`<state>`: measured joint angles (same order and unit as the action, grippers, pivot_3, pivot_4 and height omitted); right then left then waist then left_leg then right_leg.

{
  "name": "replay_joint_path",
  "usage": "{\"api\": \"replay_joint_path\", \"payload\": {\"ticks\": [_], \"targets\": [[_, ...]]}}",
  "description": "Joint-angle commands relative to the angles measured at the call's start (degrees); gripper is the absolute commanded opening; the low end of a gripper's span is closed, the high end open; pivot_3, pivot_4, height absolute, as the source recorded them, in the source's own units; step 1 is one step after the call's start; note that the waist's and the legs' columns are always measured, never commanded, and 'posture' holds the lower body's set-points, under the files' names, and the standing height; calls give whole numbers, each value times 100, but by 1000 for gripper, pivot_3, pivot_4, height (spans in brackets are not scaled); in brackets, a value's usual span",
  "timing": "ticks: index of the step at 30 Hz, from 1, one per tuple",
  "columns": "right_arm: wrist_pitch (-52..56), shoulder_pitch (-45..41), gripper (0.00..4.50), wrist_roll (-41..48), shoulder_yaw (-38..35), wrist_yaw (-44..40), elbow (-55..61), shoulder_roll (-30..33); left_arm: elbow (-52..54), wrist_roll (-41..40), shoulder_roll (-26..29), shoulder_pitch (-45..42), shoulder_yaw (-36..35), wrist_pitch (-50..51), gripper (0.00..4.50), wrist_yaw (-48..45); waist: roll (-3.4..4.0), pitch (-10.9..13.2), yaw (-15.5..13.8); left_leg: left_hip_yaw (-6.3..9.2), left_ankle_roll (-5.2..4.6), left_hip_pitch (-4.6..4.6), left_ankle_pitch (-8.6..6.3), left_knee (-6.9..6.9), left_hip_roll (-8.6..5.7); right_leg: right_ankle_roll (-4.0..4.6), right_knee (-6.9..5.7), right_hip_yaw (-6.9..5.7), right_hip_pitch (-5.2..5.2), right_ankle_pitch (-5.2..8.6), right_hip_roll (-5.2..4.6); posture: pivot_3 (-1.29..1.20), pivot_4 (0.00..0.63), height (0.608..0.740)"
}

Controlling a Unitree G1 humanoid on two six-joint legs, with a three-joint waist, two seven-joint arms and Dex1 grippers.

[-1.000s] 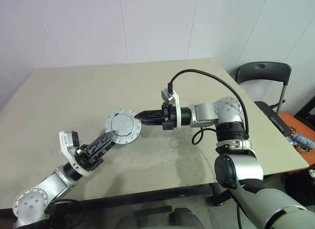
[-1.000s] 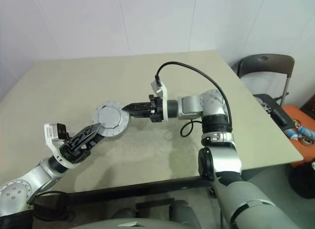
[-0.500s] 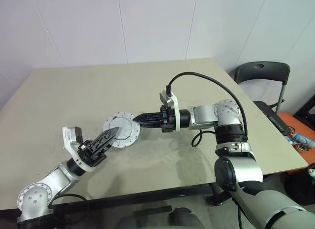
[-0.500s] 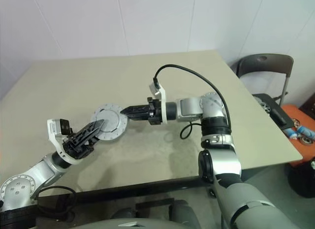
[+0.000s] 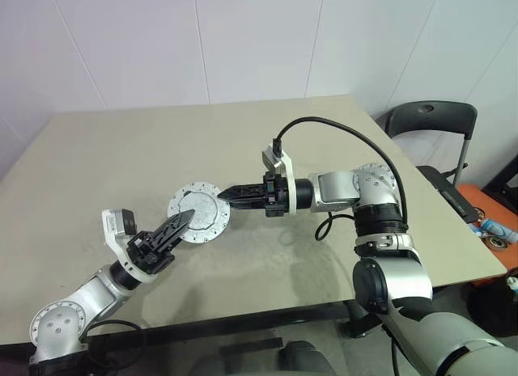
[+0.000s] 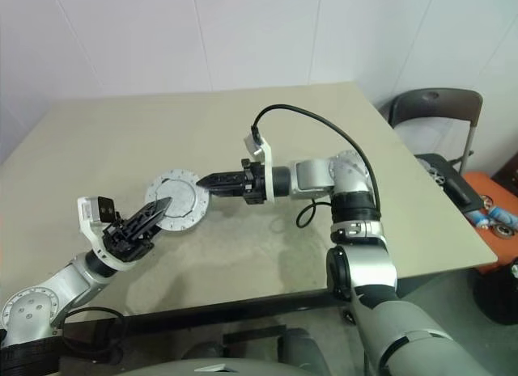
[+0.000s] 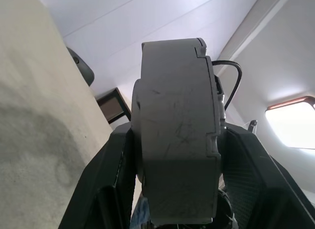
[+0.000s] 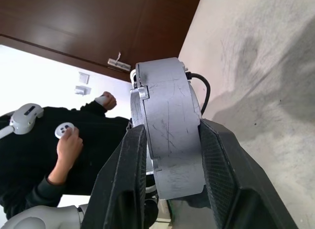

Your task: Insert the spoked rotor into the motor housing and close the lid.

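The lid (image 5: 198, 212), a grey round disc with small holes around its edge, is held above the table with its flat face towards me. My right gripper (image 5: 225, 194) reaches in level from the right and is shut on its right rim. My left gripper (image 5: 184, 221) comes up from the lower left, its fingers (image 7: 110, 184) close against the rim on both sides. Edge-on in the wrist views, the lid (image 8: 170, 125) tops a thick grey drum pinched between the right fingers (image 8: 221, 170). The spoked rotor is hidden. I cannot tell whether that drum is the motor housing.
The beige table (image 5: 121, 149) lies under both arms, its front edge near the left arm. A black cable (image 5: 340, 125) loops over the right forearm. A dark chair (image 5: 429, 121) stands at the back right. A person in black (image 8: 44, 140) holds controllers.
My left gripper's fingers have closed in onto the lid's lower-left rim. The right gripper and the lid have stayed almost where they were.
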<state>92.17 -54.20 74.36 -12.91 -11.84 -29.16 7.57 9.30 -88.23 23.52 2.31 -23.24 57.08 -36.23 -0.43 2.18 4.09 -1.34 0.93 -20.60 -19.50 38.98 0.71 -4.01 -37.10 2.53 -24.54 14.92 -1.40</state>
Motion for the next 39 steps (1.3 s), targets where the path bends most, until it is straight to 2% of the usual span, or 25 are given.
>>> {"api": "replay_joint_path", "payload": {"ticks": [1, 6, 7, 9, 16, 25, 35, 39], "targets": [[4, -105, 1248, 169, -307, -192, 266, -165, 87, -28, 80, -75, -8, -47, 2118, -59, 0, 0, 1, 0, 0, 0, 0, 0, 0, 0, 0, 0, 0, 0, 0, 0, 0, 740], [33, -87, 1248, 246, -332, -179, 288, -180, 78, -10, 98, -76, -5, -59, 2118, -97, 0, 0, 1, 0, 0, 0, 0, 0, 0, 0, 0, 0, 0, 0, 0, 0, 0, 740], [33, -61, 1807, 281, -276, -197, 339, -158, 72, -7, 103, -76, -6, -59, 2118, -105, 0, 0, 1, 0, 0, 0, 0, 0, 0, 0, 0, 0, 0, 0, 0, 0, 0, 740], [33, -29, 2193, 329, -194, -222, 400, -123, 64, -6, 110, -76, -10, -57, 2118, -116, 0, 0, 1, 0, 0, 0, 0, 0, 0, 0, 0, 0, 0, 0, 0, 0, 0, 740], [33, 20, 4484, 383, -108, -224, 421, -52, 47, -11, 138, -28, -56, -48, 2118, -144, 0, 0, 2, 0, 0, 1, 0, 1, 0, 0, 0, 0, 0, 0, 0, 0, 0, 740], [-47, 177, 4500, -378, 198, -468, 948, 234, -202, -488, 116, 133, -716, -377, 2118, 556, 0, 0, -2, 1, -1, 0, -1, 0, 3, 0, 1, 0, 0, 0, -2, 0, 0, 740], [-1455, 309, 4500, -2066, 2165, -2349, 2247, 1273, -390, -904, -425, -313, -1211, -1512, 2117, 3192, -7, -2, -60, 3, -2, -2, -1, 3, 1, -2, 3, -2, 0, 0, -8, 0, 0, 740], [-2439, 372, 4500, -2944, 3040, -3150, 2674, 1738, -523, -613, -491, -601, -1249, -1908, 2117, 3976, -12, -2, -84, 4, -2, -1, -1, 5, 1, -2, 2, -2, 0, -1, -7, 0, 0, 740]]}}
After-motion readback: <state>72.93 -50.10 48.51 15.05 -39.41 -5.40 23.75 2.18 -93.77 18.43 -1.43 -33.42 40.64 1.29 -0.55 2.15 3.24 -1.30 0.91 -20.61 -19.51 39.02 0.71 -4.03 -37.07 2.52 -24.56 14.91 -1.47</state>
